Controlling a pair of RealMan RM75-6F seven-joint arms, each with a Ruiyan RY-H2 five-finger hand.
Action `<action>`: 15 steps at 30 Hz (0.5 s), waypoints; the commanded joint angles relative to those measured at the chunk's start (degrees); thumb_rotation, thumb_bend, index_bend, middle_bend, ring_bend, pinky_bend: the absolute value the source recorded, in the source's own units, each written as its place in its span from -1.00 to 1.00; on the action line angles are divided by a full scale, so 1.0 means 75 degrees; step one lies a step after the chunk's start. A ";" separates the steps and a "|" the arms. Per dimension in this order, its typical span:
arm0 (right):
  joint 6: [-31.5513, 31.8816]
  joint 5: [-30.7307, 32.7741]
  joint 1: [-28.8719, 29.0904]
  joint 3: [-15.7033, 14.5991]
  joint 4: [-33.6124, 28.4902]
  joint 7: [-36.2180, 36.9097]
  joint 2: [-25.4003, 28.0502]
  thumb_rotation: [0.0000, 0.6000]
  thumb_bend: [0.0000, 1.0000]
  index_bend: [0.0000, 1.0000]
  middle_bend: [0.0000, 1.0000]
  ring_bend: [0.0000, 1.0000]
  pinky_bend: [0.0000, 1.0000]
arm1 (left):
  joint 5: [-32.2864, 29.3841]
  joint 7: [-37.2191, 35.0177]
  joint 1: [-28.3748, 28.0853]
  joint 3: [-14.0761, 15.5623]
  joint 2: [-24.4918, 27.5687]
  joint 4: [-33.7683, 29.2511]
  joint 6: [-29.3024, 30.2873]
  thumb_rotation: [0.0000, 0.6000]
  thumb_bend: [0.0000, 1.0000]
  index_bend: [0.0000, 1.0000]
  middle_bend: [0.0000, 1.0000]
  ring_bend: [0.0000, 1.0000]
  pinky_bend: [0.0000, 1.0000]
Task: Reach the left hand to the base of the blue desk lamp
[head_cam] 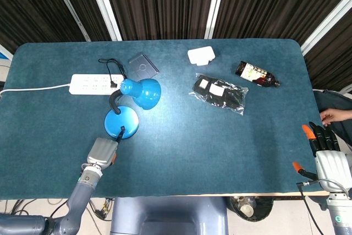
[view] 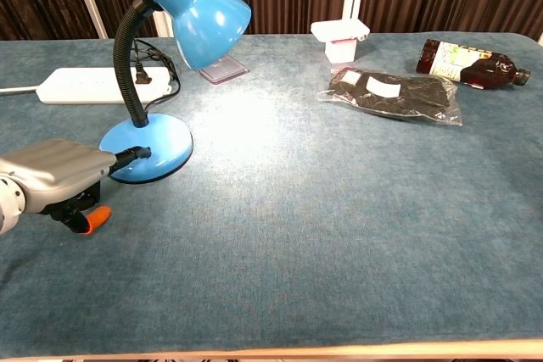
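Note:
The blue desk lamp stands at the table's left with its round base (head_cam: 121,120) (view: 161,143) on the cloth and its shade (head_cam: 144,93) (view: 199,8) tilted right. It is lit, and a bright patch lies on the cloth under it. My left hand (head_cam: 103,151) (view: 59,174) sits just in front of the base, back up. One dark finger (view: 136,154) reaches out and touches the switch on the base; the other fingers are curled under, holding nothing. My right hand (head_cam: 327,155) rests open at the table's front right edge, out of the chest view.
A white power strip (head_cam: 93,84) (view: 81,85) lies behind the lamp with its cord plugged in. A dark square pad (head_cam: 143,65), a white box (head_cam: 201,55), a black packet (head_cam: 220,93) and a brown bottle (head_cam: 257,74) lie further back and right.

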 commanded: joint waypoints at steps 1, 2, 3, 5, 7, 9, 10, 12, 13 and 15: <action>-0.0004 0.0004 0.0000 0.0000 -0.0004 0.0003 0.0001 1.00 -0.50 -1.00 -1.00 -1.00 -1.00 | 0.0286 -0.0256 0.0020 -0.0027 -0.0012 0.0054 0.0097 1.00 0.02 -0.99 0.87 0.74 0.84; -0.0004 0.0006 -0.0001 0.0000 -0.0004 0.0003 0.0002 1.00 -0.50 -1.00 -1.00 -1.00 -1.00 | 0.0399 -0.0386 0.0034 -0.0070 -0.0011 0.0049 0.0143 1.00 0.02 -0.99 0.87 0.74 0.84; -0.0002 0.0005 -0.0001 0.0000 -0.0004 0.0002 0.0003 1.00 -0.50 -1.00 -1.00 -1.00 -1.00 | 0.0488 -0.0483 0.0043 -0.0105 -0.0008 0.0044 0.0180 1.00 0.02 -0.99 0.86 0.74 0.84; -0.0003 0.0005 0.0002 0.0002 -0.0001 -0.0001 0.0002 1.00 -0.50 -1.00 -1.00 -1.00 -1.00 | 0.0764 -0.0749 0.0069 -0.0197 0.0007 0.0033 0.0295 1.00 0.01 -0.99 0.86 0.73 0.84; -0.0004 0.0006 0.0002 0.0003 0.0001 -0.0002 0.0001 1.00 -0.50 -1.00 -1.00 -1.00 -1.00 | 0.1196 -0.1083 0.0096 -0.0296 0.0059 0.0015 0.0459 1.00 -0.08 -1.00 0.76 0.63 0.80; 0.0005 -0.0001 0.0002 0.0004 0.0001 -0.0007 0.0002 1.00 -0.50 -1.00 -1.00 -1.00 -1.00 | 0.1659 -0.1377 0.0120 -0.0343 0.0139 0.0004 0.0614 1.00 -0.23 -1.00 0.52 0.42 0.67; 0.0012 -0.0007 0.0001 0.0005 0.0002 -0.0007 0.0002 1.00 -0.50 -1.00 -1.00 -1.00 -1.00 | 0.1933 -0.1534 0.0142 -0.0346 0.0214 -0.0012 0.0710 1.00 -0.31 -1.00 0.33 0.27 0.54; 0.0019 -0.0010 -0.0003 0.0004 0.0002 -0.0003 0.0006 1.00 -0.50 -1.00 -1.00 -1.00 -1.00 | 0.2328 -0.1753 0.0202 -0.0326 0.0373 -0.0075 0.0879 1.00 -0.45 -1.00 -0.15 -0.09 0.17; 0.0018 -0.0005 -0.0005 0.0003 0.0000 -0.0001 0.0009 1.00 -0.50 -1.00 -1.00 -1.00 -1.00 | 0.2557 -0.1854 0.0260 -0.0282 0.0523 -0.0157 0.0996 1.00 -0.53 -1.00 -0.44 -0.33 -0.08; 0.0012 0.0002 -0.0003 0.0005 0.0003 -0.0005 0.0010 1.00 -0.50 -1.00 -1.00 -1.00 -1.00 | 0.2834 -0.1956 0.0389 -0.0155 0.0830 -0.0315 0.1155 1.00 -0.65 -1.00 -0.81 -0.69 -0.44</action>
